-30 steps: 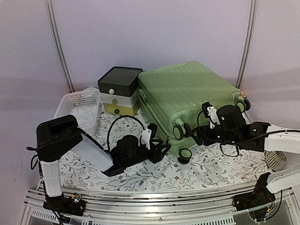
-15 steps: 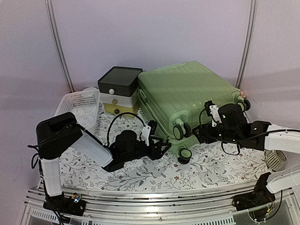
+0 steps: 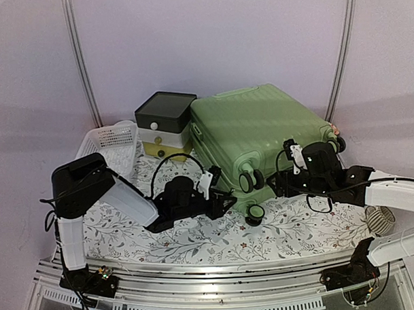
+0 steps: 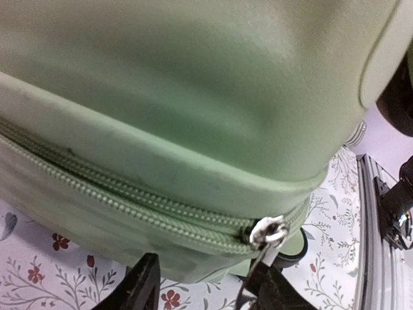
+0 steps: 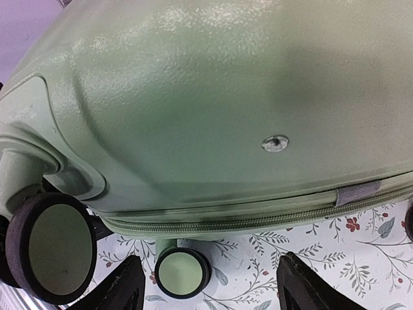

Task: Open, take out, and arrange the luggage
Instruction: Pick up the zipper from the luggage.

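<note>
Floral tablecloth (image 3: pixel 196 240) covers the work surface, with pale lilac walls behind. I read the luggage (image 3: pixel 260 129) as lying flat and shut at the centre-right rear of the table. Its wheel end faces the arm bases and its long axis runs away from them, slanting slightly to the far left.

The left gripper (image 4: pixel 203 274) is at the near-left corner of the wheel end. Its fingers stand apart and clamp nothing. The zipper pull (image 4: pixel 268 231) sits at that corner, where the zip seam (image 4: pixel 129 194) ends, just ahead of the gripper and offset to its right. The dangling tab hangs against the inner edge of that finger, not centred in the gap.

The right gripper (image 5: pixel 206 281) faces the wheel end further right. Its fingers are spread wide and hold nothing. A small castor (image 5: pixel 182 272) stands just beyond the gap.

I judge the left arm to be the nearer one for the unzipping step. It needs a small shift to the right to centre the tab before closing.
</note>
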Tool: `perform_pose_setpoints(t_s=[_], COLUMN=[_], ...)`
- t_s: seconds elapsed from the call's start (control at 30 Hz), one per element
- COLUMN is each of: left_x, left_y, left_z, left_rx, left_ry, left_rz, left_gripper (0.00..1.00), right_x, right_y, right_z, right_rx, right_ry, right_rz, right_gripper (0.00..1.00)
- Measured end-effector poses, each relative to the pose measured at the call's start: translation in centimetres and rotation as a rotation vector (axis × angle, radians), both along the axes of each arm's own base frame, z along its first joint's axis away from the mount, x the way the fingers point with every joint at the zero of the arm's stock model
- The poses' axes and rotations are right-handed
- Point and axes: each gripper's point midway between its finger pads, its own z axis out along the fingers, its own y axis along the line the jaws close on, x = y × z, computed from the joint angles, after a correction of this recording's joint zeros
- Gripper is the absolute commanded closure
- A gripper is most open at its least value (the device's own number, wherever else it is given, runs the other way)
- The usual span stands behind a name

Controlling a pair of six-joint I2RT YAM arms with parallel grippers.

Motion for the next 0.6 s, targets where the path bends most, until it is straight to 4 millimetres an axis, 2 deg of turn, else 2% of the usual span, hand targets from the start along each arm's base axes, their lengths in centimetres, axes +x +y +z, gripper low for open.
perform_pose_setpoints(t_s=[0.2,0.43,0.6], left_x=[-0.1,-0.1,-0.3], left_y=[-0.3,-0.2,-0.1], left_z=[-0.3,-0.5,0.6], left_rx=[0.026,0.054,0.087], left_ry=[0.002,-0.007,-0.057], left_rz=[-0.012,-0.006,0.025], left_gripper=[0.69,0.55,0.54], right_x=[-0.2,-0.2,-0.2], right_y=[0.2,0.3,0.4], right_z=[-0.1,-0.2,-0.5], right_rx=[0.006,0.008,0.004], right_ry=[0.009,0.015,0.025], right_rz=[0.013,0.020,0.025], right_gripper=[0.29,0.29,0.29])
